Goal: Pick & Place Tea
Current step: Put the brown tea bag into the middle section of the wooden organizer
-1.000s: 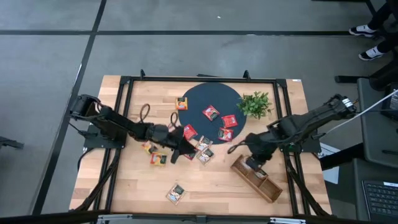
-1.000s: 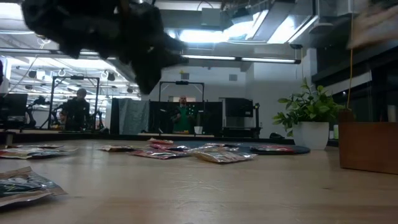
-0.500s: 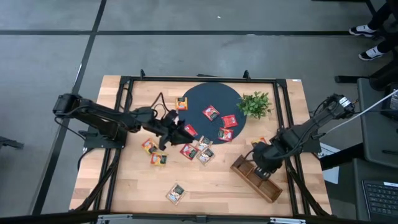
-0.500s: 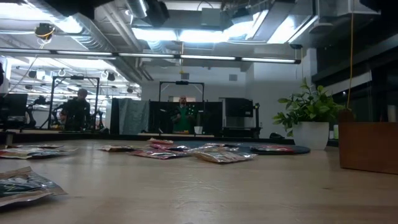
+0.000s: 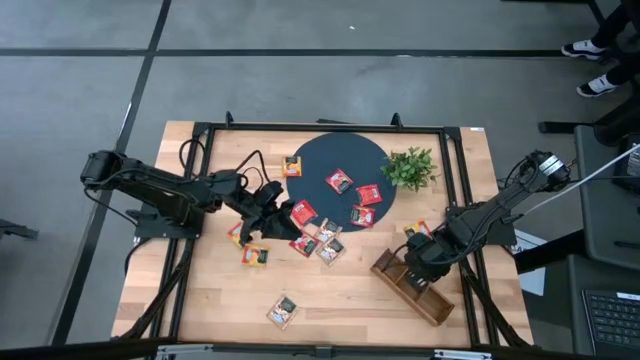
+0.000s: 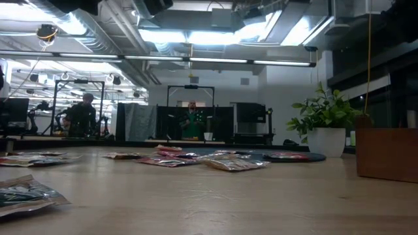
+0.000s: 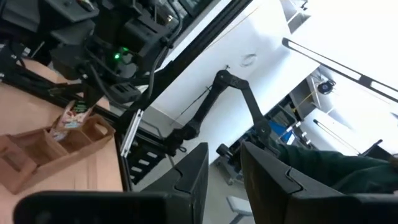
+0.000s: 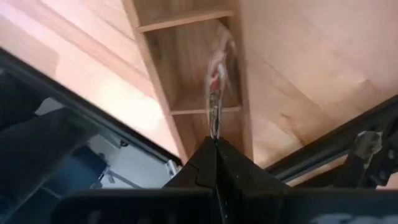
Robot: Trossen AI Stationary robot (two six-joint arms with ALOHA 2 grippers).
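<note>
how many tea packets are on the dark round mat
5. Three red packets lie well inside the mat; an orange packet and a red one sit at its left rim. The left gripper may hide others.

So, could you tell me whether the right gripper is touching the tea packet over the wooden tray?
Touching: the right wrist view shows the right gripper pinching the tea packet's edge above the wooden tray.
</note>
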